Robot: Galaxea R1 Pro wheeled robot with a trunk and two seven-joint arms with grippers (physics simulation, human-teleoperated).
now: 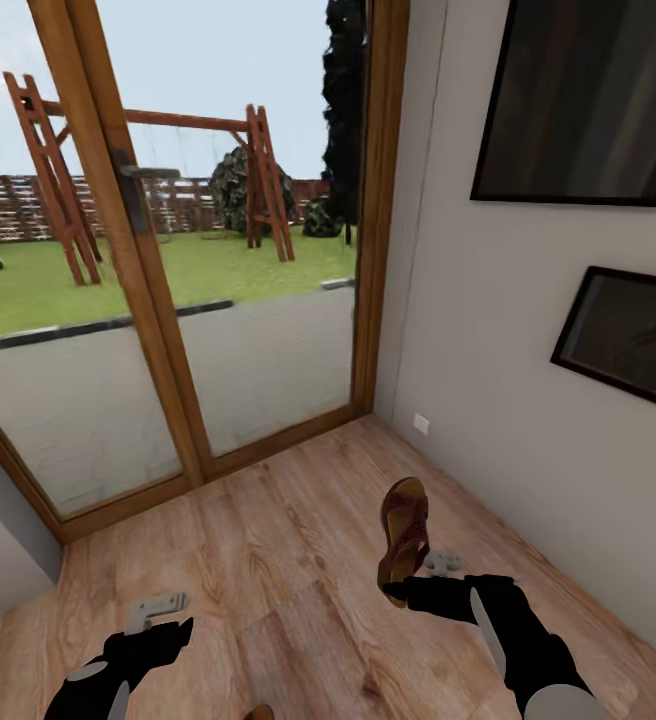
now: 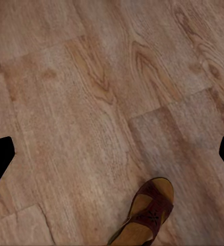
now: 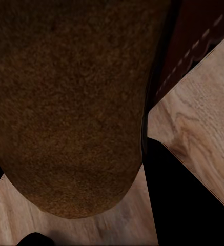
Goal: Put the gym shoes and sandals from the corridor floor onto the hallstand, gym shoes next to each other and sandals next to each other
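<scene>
Your right claw (image 1: 408,590) grips one sandal (image 1: 405,535) by its heel end, toe pointing towards the glass door (image 1: 168,300). A second sandal (image 2: 147,215) lies on the floor (image 1: 268,560) beneath your left claw (image 1: 158,620), its fingers spread, holding nothing.

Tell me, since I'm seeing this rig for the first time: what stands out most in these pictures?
A brown sandal is held by the right gripper above the wood-plank floor, near the white wall. Ahead, a tall wood-framed glass door shows a garden with a red swing frame. A second sandal lies on the floor beneath the left gripper, which looks open and empty.
</scene>
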